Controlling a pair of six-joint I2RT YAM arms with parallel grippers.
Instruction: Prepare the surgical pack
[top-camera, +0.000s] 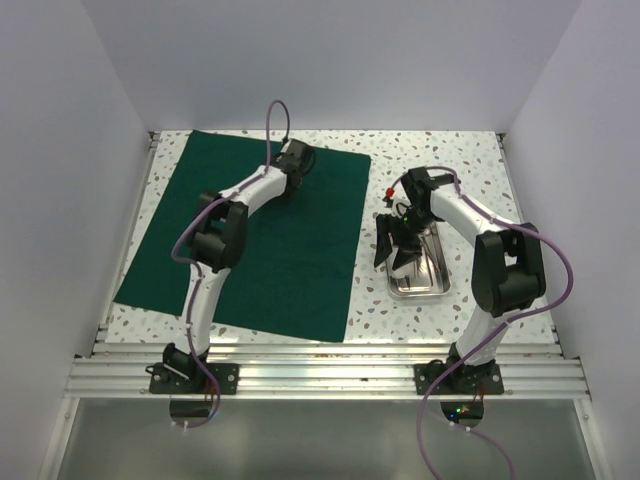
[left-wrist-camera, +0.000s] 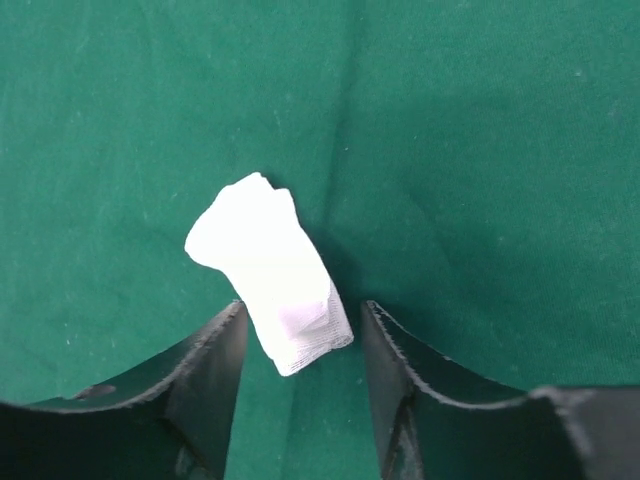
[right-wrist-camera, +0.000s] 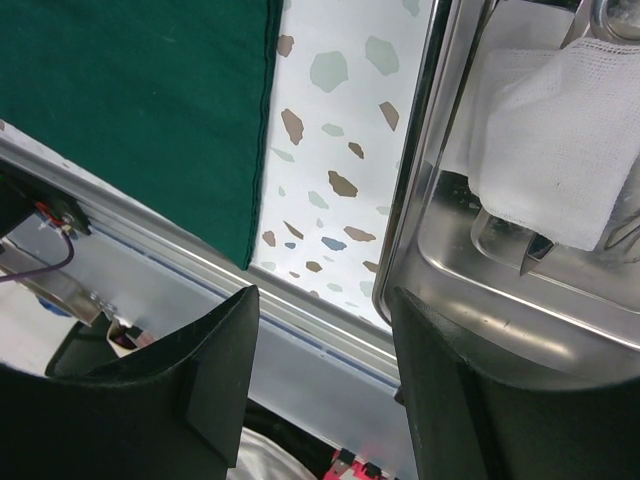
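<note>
Green first: one dark drape (top-camera: 300, 260), a single sheet, spread flat over the left part of the speckled table (top-camera: 470, 160). Just one steel tray (top-camera: 425, 275) as well, parked on bare tabletop to the right of the drape, clear of its edge. So, pack-wise, all laid out in separate bits, not wrapped into anything.

Two gauze pieces, counting across the wrist views: one white wad (left-wrist-camera: 270, 270) lying on the green cloth, plus one square (right-wrist-camera: 560, 140) draped inside the tray over something metal (right-wrist-camera: 525, 250). Can't really tell how many instruments under there. Also one tiny red-tipped thing (top-camera: 388, 193) on the right arm's wrist, too small to make out.

Two arms, two claws.

Left claw (left-wrist-camera: 302, 315): out over the far part of the drape, jaws apart, not clamped on anything. Near end of the wad poking in between the fingers (left-wrist-camera: 200, 380), hard up against one of them or very nearly, with a strip of green showing before the other.

Right claw (right-wrist-camera: 325, 300): spread wide too, nothing in it. Poised over the tray's edge nearest the drape, one finger on the tray side, the other outside over table and aluminium rail (right-wrist-camera: 120, 215). Gauze square and metal further in, well ahead of the fingertips and off to the tray side, not between them.
</note>
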